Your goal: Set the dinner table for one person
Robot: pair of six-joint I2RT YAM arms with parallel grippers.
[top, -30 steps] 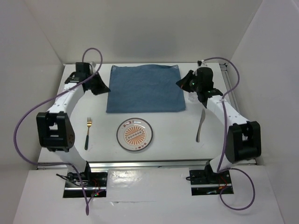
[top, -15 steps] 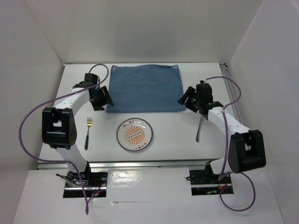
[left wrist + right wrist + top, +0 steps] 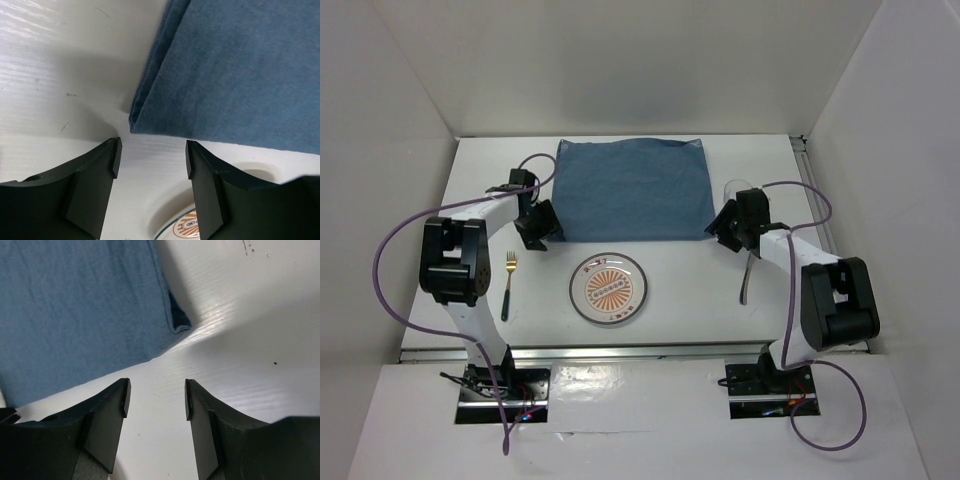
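My left gripper (image 3: 153, 150) and right gripper (image 3: 156, 390), shut above the left and right sides of the cloth (image 3: 632, 190) a second ago, now gape wide and empty at its near corners, probably to pinch them.

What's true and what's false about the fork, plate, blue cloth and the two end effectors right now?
1. The fork lies left of the plate. True.
2. The plate sits on the blue cloth. False: it sits on the bare white table, nearer the arms.
3. The left end effector and the right end effector are both open and empty. True.
4. The left end effector grips the cloth's corner. False: the corner lies just beyond its open fingers.
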